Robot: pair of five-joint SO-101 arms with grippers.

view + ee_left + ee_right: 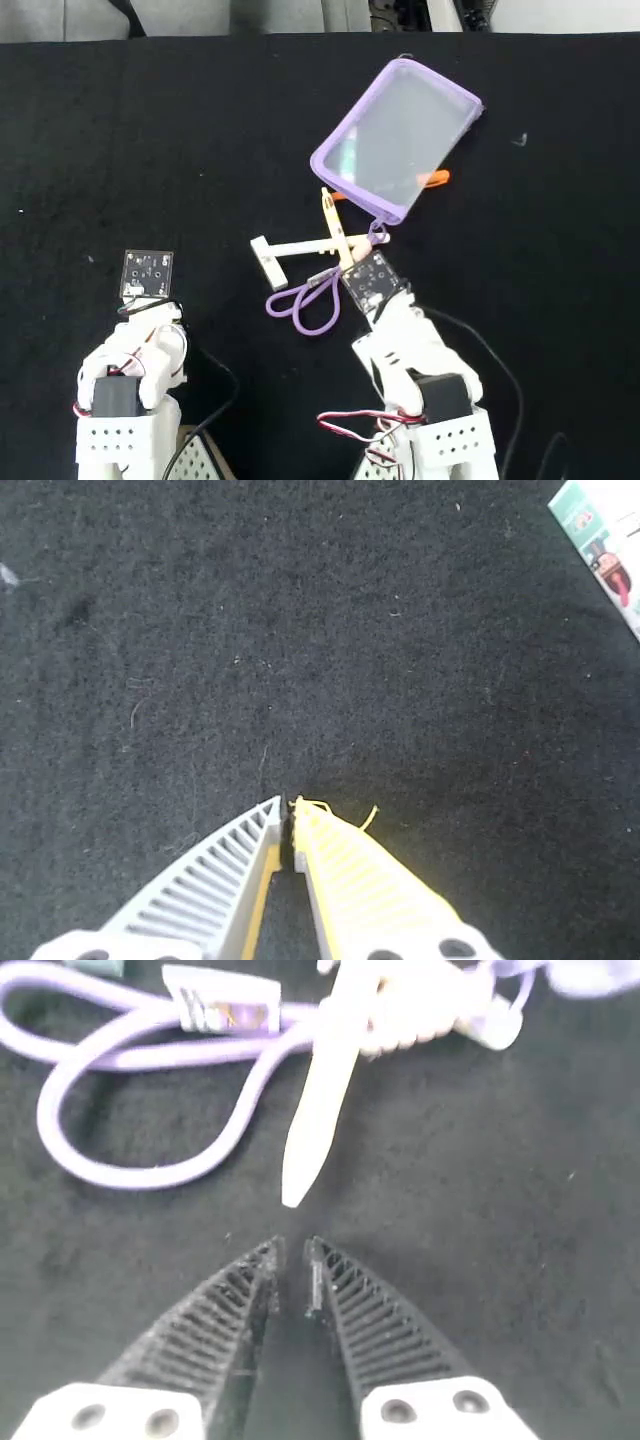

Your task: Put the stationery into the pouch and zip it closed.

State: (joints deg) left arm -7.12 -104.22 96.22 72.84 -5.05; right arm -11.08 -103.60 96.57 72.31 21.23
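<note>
The purple-edged clear pouch (pixel 398 135) lies at the back right of the black table, and an orange pen (pixel 437 179) pokes out from under it. A cream pen (pixel 335 225) and a cream T-shaped piece (pixel 290 248) lie crossed just in front of the pouch. The pouch's purple strap (pixel 305 298) loops beside them. My right gripper (pixel 352 268) sits at the near end of the cream pen (pixel 325 1090). In the right wrist view this gripper (pixel 293 1250) is slightly open and holds nothing, just short of the pen's tip. My left gripper (pixel 288 805) is shut and holds nothing, over bare cloth.
The left arm (pixel 147 275) stands at the front left, far from the stationery. A printed card (pixel 605 535) lies at the edge of the left wrist view. Cables (pixel 480 350) trail by the right arm's base.
</note>
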